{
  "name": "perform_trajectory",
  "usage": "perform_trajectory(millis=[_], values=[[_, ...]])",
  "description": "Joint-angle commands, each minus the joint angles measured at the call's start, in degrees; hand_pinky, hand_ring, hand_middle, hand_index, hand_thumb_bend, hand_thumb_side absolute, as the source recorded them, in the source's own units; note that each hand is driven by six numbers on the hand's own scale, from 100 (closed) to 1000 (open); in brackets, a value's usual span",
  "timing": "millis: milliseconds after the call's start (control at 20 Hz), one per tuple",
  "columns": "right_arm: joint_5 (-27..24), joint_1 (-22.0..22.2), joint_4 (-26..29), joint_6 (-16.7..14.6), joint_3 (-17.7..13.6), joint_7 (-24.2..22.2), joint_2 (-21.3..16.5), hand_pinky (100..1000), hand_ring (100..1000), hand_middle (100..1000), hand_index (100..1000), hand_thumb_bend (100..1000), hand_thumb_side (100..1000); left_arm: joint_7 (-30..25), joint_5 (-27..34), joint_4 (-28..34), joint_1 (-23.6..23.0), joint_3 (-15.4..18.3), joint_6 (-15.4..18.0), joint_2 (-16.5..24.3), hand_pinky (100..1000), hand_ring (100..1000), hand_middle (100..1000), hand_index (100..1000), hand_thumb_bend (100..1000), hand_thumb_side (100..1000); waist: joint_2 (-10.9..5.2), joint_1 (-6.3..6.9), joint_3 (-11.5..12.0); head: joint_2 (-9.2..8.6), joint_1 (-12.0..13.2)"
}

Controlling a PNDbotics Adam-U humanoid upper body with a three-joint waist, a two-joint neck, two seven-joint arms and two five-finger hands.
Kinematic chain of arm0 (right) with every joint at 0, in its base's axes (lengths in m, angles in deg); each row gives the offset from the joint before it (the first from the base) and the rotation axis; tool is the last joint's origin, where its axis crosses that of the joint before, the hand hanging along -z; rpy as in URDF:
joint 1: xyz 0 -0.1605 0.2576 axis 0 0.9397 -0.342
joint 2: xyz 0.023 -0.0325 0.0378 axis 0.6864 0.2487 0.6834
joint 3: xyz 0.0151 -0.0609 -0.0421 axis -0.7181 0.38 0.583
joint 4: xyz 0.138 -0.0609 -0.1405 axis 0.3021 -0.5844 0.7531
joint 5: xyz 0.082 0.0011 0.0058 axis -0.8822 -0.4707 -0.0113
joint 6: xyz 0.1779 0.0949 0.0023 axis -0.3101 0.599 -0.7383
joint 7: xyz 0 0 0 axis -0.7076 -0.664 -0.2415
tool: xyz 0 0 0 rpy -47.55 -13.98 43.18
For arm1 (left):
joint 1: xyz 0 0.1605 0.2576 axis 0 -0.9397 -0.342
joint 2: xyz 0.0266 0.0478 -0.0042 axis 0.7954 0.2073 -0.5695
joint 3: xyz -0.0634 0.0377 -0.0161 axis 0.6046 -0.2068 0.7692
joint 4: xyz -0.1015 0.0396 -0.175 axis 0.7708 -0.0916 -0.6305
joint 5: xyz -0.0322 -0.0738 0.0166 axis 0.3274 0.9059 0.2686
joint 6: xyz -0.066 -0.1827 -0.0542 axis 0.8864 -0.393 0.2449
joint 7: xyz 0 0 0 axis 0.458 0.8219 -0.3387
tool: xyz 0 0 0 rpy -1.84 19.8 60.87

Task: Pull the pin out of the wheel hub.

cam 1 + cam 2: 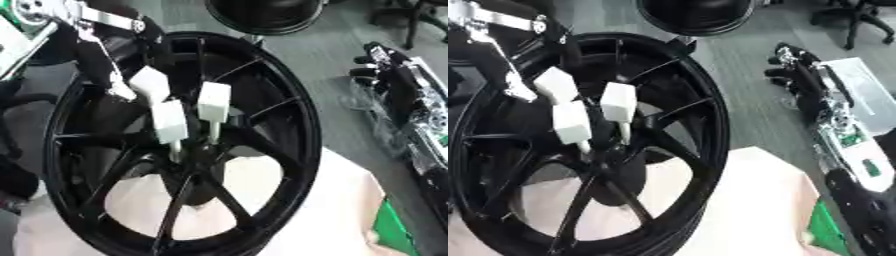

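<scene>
Wheel hub (188, 150), white-headed pins (213, 102), left hand (109, 65)

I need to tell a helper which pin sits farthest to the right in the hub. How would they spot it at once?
Find the large black spoked wheel that fills the view. At its hub, three pins with white block heads cluster together. The one wanted is rightmost, its pale shank running straight down into the hub, away from the left hand, which is by the upper-left block.
</scene>
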Motion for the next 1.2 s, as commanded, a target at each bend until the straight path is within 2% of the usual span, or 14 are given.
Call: perform_trajectory(millis=[50, 150, 400, 750, 1200], values=[[-0.14, -0.83, 0.47, -0.15, -0.31, -0.26, -0.79, 817, 702, 685, 826, 100, 571, 0.04, -0.46, -0.14, 0.90, 0.66, 0.60, 0.65, 872, 846, 828, 821, 485, 229, -0.85, -0.24, -0.13, -0.93, 0.16], [-0.23, -0.78, 0.40, -0.09, -0.27, -0.30, -0.58, 817, 702, 684, 826, 100, 572, 0.04, -0.72, -0.04, 0.84, 0.68, 0.75, 0.83, 873, 846, 830, 816, 491, 262, -0.79, -0.18, -0.07, -0.97, 0.05], [-0.33, -0.87, 0.35, -0.02, -0.15, -0.42, -0.43, 818, 702, 684, 826, 100, 573, 0.04, -0.84, 0.34, 0.76, 0.41, 1.22, 0.94, 873, 846, 832, 817, 485, 260, -0.75, -0.15, -0.04, -1.40, 0.17], [-0.29, -0.79, 0.26, 0.00, -0.12, -0.46, -0.42, 817, 701, 682, 825, 100, 577, 0.04, -0.79, 0.55, 1.01, 0.51, 1.77, 0.80, 876, 851, 836, 827, 491, 148, -0.65, -0.14, 0.08, -1.66, 0.46], [-0.24, -0.79, 0.04, 0.01, -0.04, -0.60, -0.18, 817, 701, 682, 825, 100, 581, 0.04, -0.32, 0.05, 1.95, 0.87, 2.07, -0.52, 870, 841, 819, 817, 458, 100, -0.43, -0.07, 0.09, -2.05, 0.89]])
